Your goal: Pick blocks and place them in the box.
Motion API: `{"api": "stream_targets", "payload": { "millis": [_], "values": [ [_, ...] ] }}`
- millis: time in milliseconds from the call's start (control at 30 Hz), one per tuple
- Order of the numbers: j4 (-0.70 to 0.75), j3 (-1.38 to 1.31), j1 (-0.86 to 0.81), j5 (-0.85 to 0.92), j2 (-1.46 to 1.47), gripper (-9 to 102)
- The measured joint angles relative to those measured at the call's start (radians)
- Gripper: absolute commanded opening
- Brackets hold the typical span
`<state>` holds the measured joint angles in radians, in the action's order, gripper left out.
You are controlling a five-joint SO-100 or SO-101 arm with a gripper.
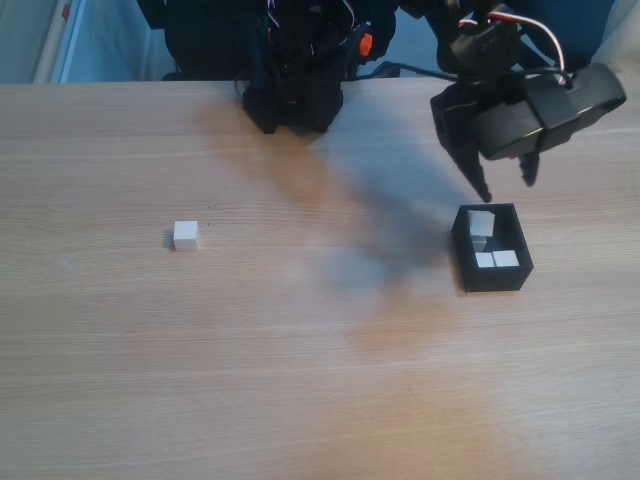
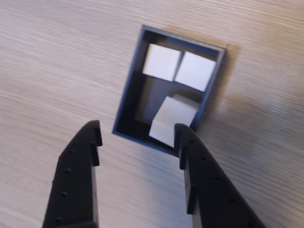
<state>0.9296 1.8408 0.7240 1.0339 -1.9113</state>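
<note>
The black box [image 1: 490, 281] sits on the right of the table in the fixed view, with four white blocks inside. In the wrist view the box [image 2: 129, 90] holds two blocks side by side [image 2: 162, 62] [image 2: 195, 71] and a third, tilted block [image 2: 171, 120] partly hiding a fourth near the closer wall. My gripper [image 1: 507, 189] hovers just above the box's far end, open and empty; in the wrist view the gripper [image 2: 137, 133] has both black fingers spread. A lone white block [image 1: 185, 235] lies on the table at the left.
The arm's black base [image 1: 293, 95] stands at the back middle of the wooden table [image 1: 320, 380]. The arm casts a dark shadow between base and box.
</note>
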Motion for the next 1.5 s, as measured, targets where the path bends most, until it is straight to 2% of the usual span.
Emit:
{"api": "stream_targets", "payload": {
  "millis": [133, 300, 500, 800, 967, 1500],
  "values": [
    [0.043, 0.046, -0.058, 0.025, -0.035, 0],
    [0.044, 0.221, -0.219, 0.084, -0.164, 0],
    [-0.011, 0.465, -0.499, 0.195, -0.302, 0],
    [-0.002, 0.614, -0.848, 0.380, -0.348, 4],
    [0.035, 0.624, -0.940, 0.453, -0.348, 18],
    [0.054, 0.515, -1.138, 0.526, -0.115, 20]
  ]
}}
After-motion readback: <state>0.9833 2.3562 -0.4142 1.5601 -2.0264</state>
